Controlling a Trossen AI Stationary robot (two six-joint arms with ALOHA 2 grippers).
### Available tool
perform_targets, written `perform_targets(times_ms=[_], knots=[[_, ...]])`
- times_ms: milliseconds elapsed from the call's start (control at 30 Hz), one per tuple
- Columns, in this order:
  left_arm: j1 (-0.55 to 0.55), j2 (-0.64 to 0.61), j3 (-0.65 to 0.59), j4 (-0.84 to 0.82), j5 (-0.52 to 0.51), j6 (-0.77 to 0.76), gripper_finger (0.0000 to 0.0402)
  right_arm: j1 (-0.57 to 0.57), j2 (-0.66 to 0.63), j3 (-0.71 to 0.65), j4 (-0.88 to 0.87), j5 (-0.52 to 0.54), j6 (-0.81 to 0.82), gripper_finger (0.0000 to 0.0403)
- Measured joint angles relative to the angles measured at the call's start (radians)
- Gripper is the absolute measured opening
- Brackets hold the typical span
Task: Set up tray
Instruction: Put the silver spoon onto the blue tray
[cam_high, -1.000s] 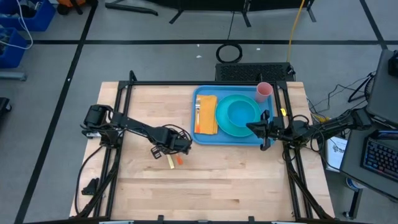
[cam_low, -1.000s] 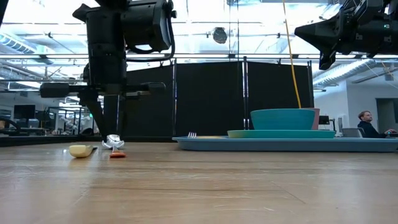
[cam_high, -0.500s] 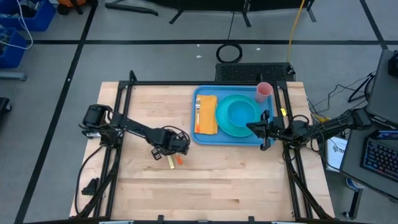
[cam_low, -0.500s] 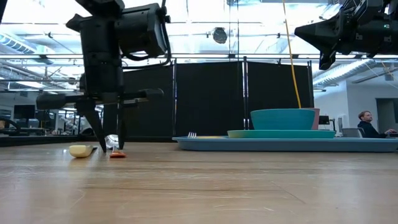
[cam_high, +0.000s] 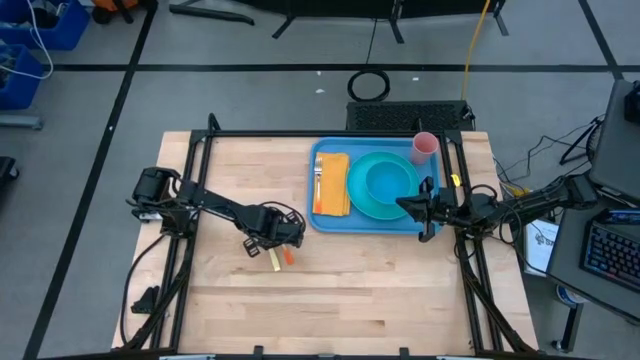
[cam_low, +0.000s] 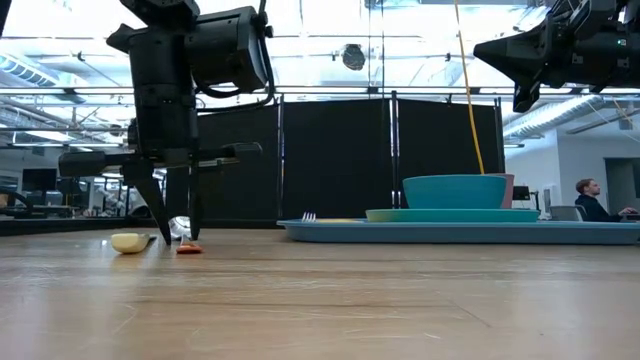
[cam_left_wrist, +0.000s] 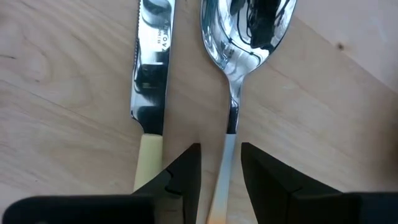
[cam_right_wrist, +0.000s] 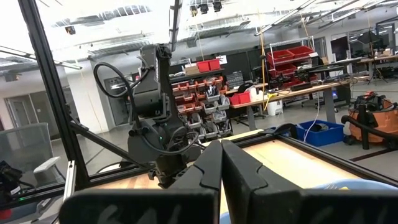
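High view: blue tray (cam_high: 327, 222) lying flat near the far right corner of the wooden desk (cam_high: 330, 300). On it, a turquoise plate (cam_high: 382, 183) carrying a bowl, an orange napkin (cam_high: 333, 184) with a fork (cam_high: 319, 180) along its left side, and a pink cup (cam_high: 425, 146) at the tray's far right corner. Left gripper (cam_high: 268, 243) lowered over cutlery left of the tray, towards the middle of the desk; a cream handle (cam_high: 274, 261) and an orange handle (cam_high: 288, 258) sticking out just beside it. Right gripper (cam_high: 408, 204) hanging over the tray's near right corner.

Low view: tray (cam_low: 460, 232) flat on the desk with plate and bowl (cam_low: 455, 190) stacked on it. Left gripper (cam_low: 174, 218) pointing straight down, fingers spread a little, tips at the desk surface beside the cream handle (cam_low: 130, 242) and orange handle (cam_low: 188, 248). Right arm raised high above the tray.

Left wrist view: knife (cam_left_wrist: 150, 81) and spoon (cam_left_wrist: 242, 43) lying side by side, apart, on the wood. Dark fingers (cam_left_wrist: 186, 174) spread, straddling the spoon's stem; contact with it impossible to tell.

Right wrist view: own fingers (cam_right_wrist: 208, 168) pressed together, nothing between them; left arm seen across the desk.
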Motion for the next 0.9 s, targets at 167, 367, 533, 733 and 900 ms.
perform_targets(times_ms=[167, 367, 533, 733, 900], knots=[[0.001, 0.001, 0.0, -0.004, 0.008, 0.002, 0.0117, 0.0, 0.0, 0.0, 0.0, 0.0, 0.0, 0.0], [0.001, 0.002, -0.001, -0.005, 0.007, 0.011, 0.0115, 0.0, 0.0, 0.0, 0.0, 0.0, 0.0, 0.0], [0.0, 0.002, -0.002, -0.012, 0.009, 0.021, 0.0066, 0.0, 0.0, 0.0, 0.0, 0.0, 0.0, 0.0], [-0.001, 0.002, -0.003, -0.016, 0.003, 0.029, 0.0015, 0.0, 0.0, 0.0, 0.0, 0.0, 0.0, 0.0], [-0.002, 0.003, -0.003, -0.013, -0.012, 0.042, 0.0017, 0.0, 0.0, 0.0, 0.0, 0.0, 0.0, 0.0]])
